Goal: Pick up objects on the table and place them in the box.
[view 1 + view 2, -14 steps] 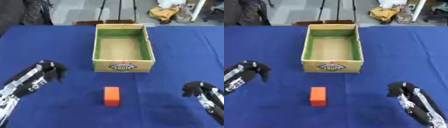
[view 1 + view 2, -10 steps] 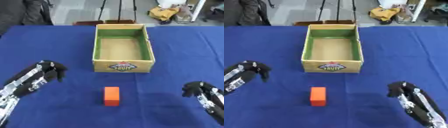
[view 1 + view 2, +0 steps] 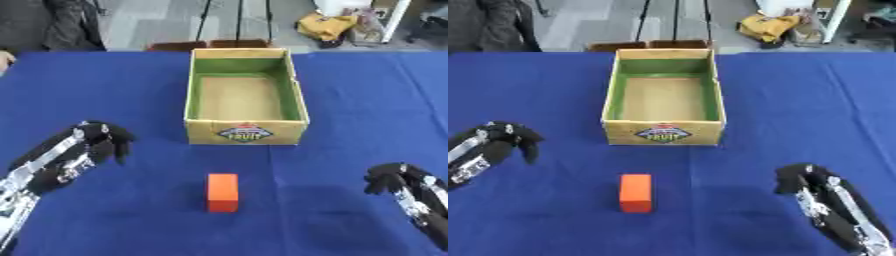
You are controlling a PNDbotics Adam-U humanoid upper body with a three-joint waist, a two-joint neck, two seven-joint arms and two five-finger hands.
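An open cardboard box (image 3: 246, 97) sits near the middle of a table draped in deep blue cloth (image 3: 367, 100), its long side running away from the robot. The box has 4 upright walls lined in green, a plain tan floor and a yellowish outside; a small printed label marks the near end wall. Nothing shows inside it.

On the cloth just in front of the box, apart from its near wall, lies 1 orange block (image 3: 222, 192). It is a smooth cube with sharp edges. Neither hand touches it.

The robot's left hand (image 3: 103, 143) hangs over the cloth at the left, level with the box's near end, on a black arm with silver joints that runs in from the lower-left corner. Its dark fingers are curled downward around nothing. The right hand (image 3: 805, 179) shows at the lower right, to the right of the block and well apart from it, its black fingers also bent inward and holding nothing.

Beyond the far table edge are a grey floor, the dark legs of a stand and a yellow object (image 3: 325, 26) on the ground.
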